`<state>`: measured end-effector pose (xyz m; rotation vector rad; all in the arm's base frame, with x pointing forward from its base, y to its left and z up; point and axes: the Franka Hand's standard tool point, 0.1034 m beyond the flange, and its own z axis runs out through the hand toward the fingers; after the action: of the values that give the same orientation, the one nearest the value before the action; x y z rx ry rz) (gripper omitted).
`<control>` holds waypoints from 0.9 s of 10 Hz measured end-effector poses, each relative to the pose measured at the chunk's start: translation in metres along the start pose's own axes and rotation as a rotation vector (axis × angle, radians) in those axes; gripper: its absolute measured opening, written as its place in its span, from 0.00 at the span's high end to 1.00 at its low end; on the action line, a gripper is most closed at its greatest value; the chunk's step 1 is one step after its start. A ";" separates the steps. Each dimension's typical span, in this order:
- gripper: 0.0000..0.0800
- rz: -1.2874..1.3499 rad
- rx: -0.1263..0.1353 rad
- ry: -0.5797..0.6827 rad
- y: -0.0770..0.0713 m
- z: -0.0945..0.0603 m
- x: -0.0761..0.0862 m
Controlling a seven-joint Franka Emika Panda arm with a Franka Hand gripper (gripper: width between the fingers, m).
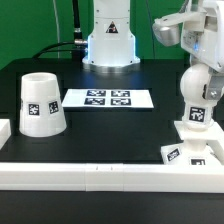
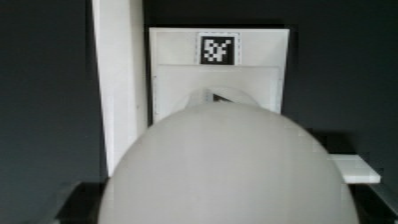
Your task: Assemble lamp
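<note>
End effector [image 1: 200, 72] closing on bulb [image 1: 199, 95], base [image 1: 200, 146] beneath

We log the shade [image 1: 42, 103], the bulb [image 1: 197, 88] and the base [image 1: 205, 148] as white plastic, smooth, matt to faintly satin. Their tags read as matt black-and-white print. The table [image 1: 100, 130] is black, matt and even. The marker board [image 1: 110, 98] is thin, flat, matt white. The rail [image 1: 100, 172] is smooth white.
</note>
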<state>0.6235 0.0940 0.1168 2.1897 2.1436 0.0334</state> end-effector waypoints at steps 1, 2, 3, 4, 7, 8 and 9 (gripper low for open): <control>0.28 0.003 0.000 0.000 0.000 0.000 0.000; 0.28 0.029 0.000 0.000 0.000 0.000 0.000; 0.28 0.030 0.000 0.000 0.000 0.000 0.000; 0.28 0.048 0.001 0.001 0.000 0.000 0.000; 0.28 0.462 0.017 0.005 -0.002 0.000 0.001; 0.28 0.614 0.037 0.012 -0.004 0.001 0.000; 0.28 0.685 0.049 0.011 -0.005 0.001 0.000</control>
<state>0.6183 0.0943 0.1157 2.8313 1.3064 0.0315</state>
